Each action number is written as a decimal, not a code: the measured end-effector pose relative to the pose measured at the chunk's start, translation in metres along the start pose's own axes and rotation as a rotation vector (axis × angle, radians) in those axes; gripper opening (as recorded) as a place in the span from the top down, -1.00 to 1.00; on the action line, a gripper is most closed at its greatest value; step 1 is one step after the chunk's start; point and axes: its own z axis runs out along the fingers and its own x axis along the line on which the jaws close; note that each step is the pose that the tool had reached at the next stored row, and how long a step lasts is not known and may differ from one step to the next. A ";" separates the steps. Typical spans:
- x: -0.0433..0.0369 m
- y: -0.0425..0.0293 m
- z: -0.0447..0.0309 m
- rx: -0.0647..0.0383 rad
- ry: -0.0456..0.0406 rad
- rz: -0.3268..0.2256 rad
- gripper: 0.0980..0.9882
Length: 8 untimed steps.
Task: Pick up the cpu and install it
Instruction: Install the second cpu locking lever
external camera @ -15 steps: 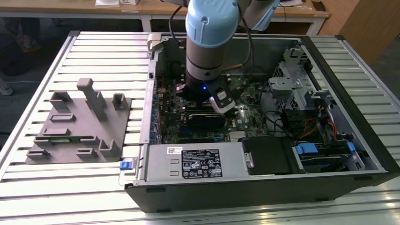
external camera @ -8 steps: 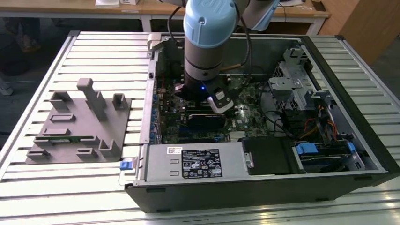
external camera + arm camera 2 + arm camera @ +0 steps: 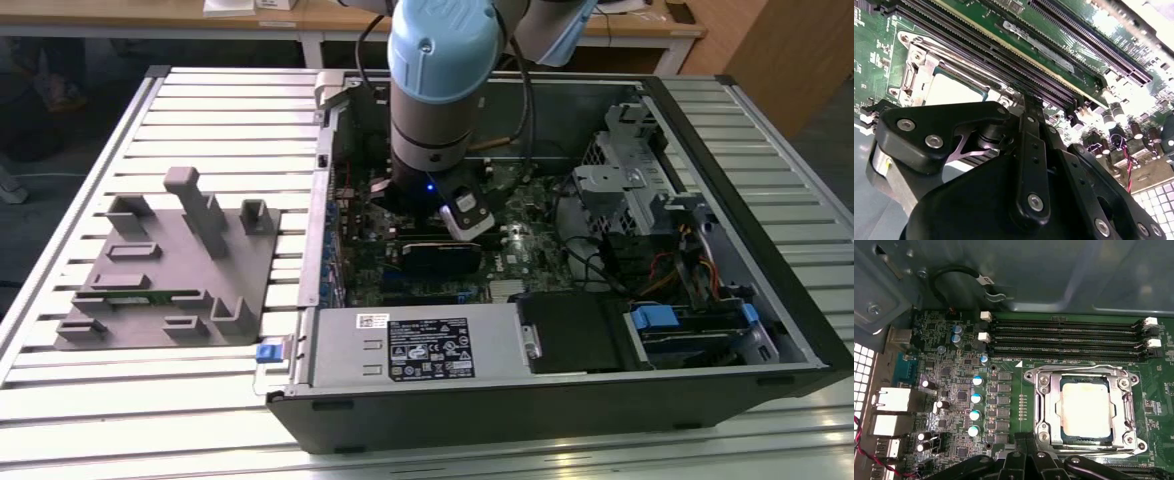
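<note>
Exterior view: nearest the camera sits the open computer case (image 3: 561, 400), lying on a slatted metal table (image 3: 134, 420). A grey plastic tray (image 3: 167, 275) with upright posts rests on the table toward the exterior view's left, just beside the case. The robot arm (image 3: 441, 90) reaches down into the case over the motherboard (image 3: 521, 215). The gripper itself is hidden behind the wrist there.

Second wrist view: black gripper linkages (image 3: 1024, 165) take up the foreground, hanging above the green board. Whether the fingers are parted or closed cannot be told, and nothing can be seen held. Beyond them lies the cpu (image 3: 951, 90), pale silver, seated within its metal socket frame (image 3: 916, 65). Long memory slots (image 3: 1064, 35) run beside it.

First wrist view: the cpu (image 3: 1086, 407) sits flat and square inside the socket frame (image 3: 1041, 390), clear of the gripper (image 3: 1026, 460). Four memory slots (image 3: 1064, 337) lie just beyond the socket. Silver-topped capacitors (image 3: 975, 405) stand near the frame.
</note>
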 end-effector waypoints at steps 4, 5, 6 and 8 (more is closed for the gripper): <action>0.0001 0.0002 -0.0003 0.000 -0.0003 0.000 0.98; 0.0002 0.0004 -0.0011 0.000 -0.0004 0.000 0.98; 0.0002 0.0008 -0.0024 0.000 -0.0004 0.000 0.98; 0.0002 0.0019 -0.0059 0.000 -0.0004 0.000 0.98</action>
